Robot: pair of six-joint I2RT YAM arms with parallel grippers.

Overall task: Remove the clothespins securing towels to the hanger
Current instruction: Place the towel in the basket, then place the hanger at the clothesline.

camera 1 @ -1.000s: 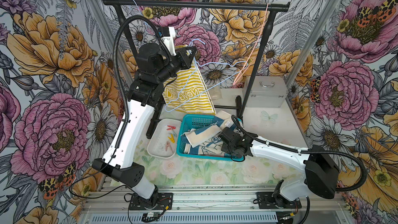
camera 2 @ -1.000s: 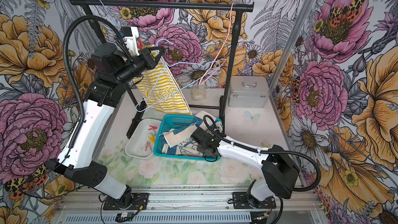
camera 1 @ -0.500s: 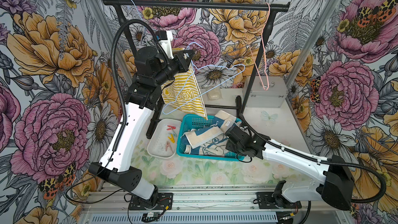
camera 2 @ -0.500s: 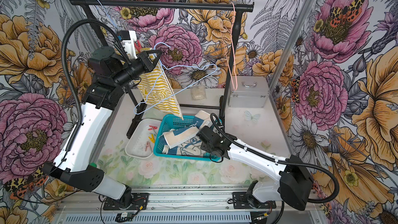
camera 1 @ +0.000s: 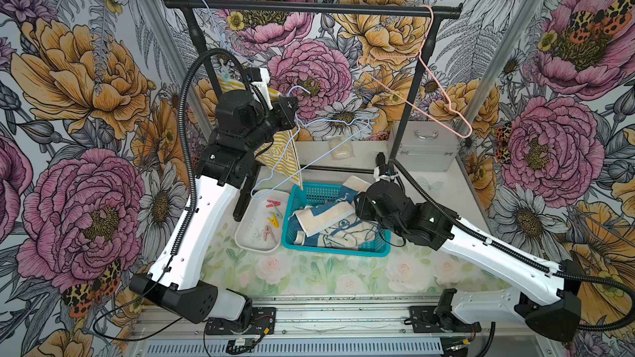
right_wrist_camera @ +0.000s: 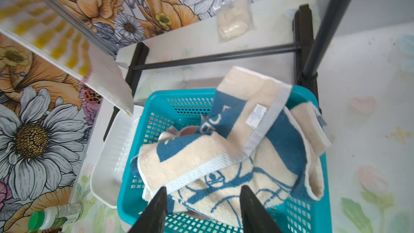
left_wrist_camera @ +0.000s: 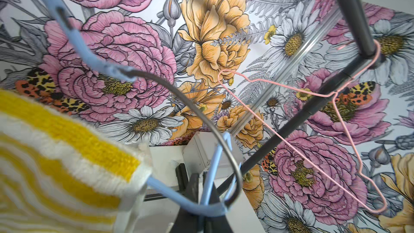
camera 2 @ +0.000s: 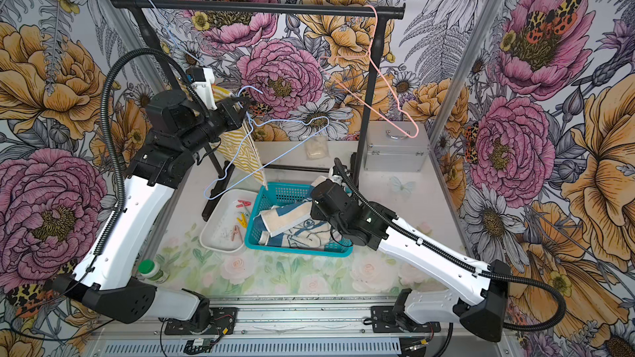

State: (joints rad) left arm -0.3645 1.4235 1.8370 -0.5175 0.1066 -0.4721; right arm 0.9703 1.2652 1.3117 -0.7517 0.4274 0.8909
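My left gripper (camera 1: 292, 108) (left_wrist_camera: 205, 196) is shut on the blue wire hanger (left_wrist_camera: 171, 194), held in the air in front of the rack. The yellow-and-white striped towel (camera 1: 285, 152) (left_wrist_camera: 56, 153) hangs from that hanger. Four clothespins, red (camera 1: 273, 203), pale green, yellow (camera 1: 274, 219) and pink (camera 1: 268, 233), lie in the white tray (camera 1: 249, 235). The cream-and-blue towel (camera 1: 330, 221) (right_wrist_camera: 224, 153) lies crumpled in the teal basket (camera 1: 336, 251), with a bit of pink (right_wrist_camera: 189, 131) under it. My right gripper (camera 1: 360, 206) (right_wrist_camera: 203, 189) hovers open over that towel, holding nothing.
A bare pink hanger (camera 1: 467, 133) hangs at the right end of the black rack's rod (camera 1: 309, 8). A silver case (camera 1: 424, 145) and a small clear bag (camera 1: 340, 149) sit at the back. A green-capped bottle (camera 2: 151, 269) stands by the left arm's base.
My right gripper has opened and drawn back up from the basket, leaving the cream towel there. The left arm has turned the blue hanger. The pink hanger has swung on the rod.
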